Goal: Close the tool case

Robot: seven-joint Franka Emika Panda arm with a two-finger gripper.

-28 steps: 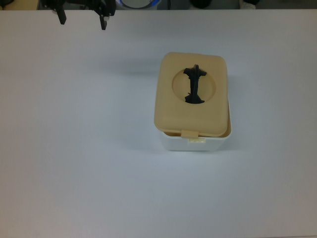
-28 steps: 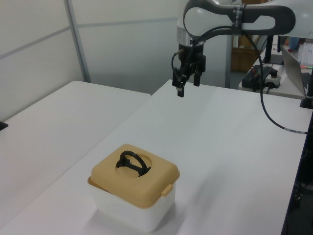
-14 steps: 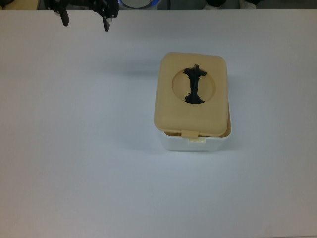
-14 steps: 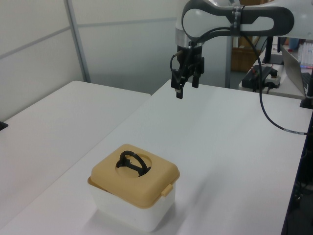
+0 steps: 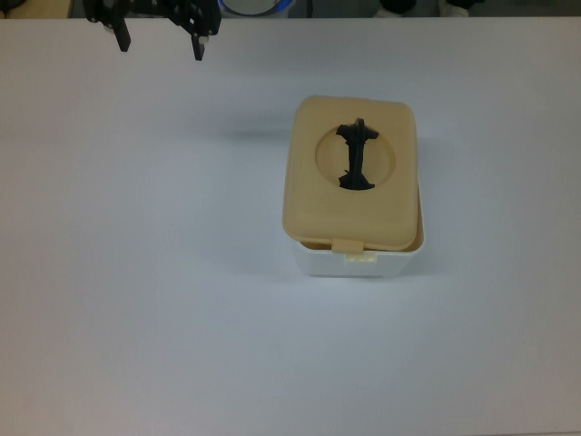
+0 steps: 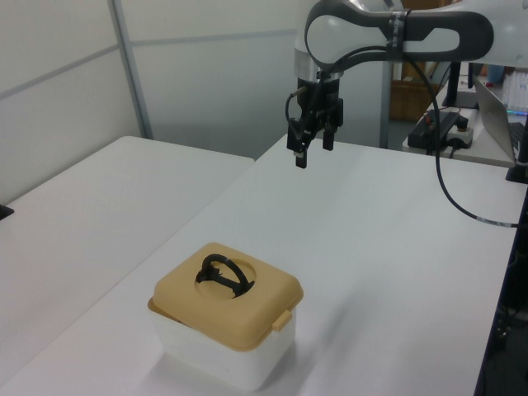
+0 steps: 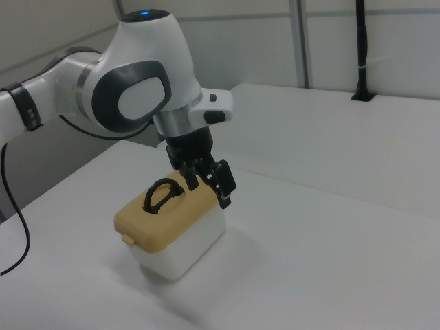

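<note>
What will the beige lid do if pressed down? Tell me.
The beige lid looks like rigid plastic, so it probably won't flex. It sits slightly askew on the white tub, so it may shift or click down. The boxy tub seems unlikely to tip.

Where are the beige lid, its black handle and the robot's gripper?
beige lid (image 5: 313, 204), top view, on its flat top surface.
black handle (image 5: 356, 156), top view, on its middle bar.
gripper (image 5: 160, 44), top view, midway between its fingertips.

Top view, upper left: arm (image 5: 154, 7) cut off by frame edge, only finger tips showed. Right view: gripper (image 7: 206, 184) hid part of the lid (image 7: 168, 213).
</note>
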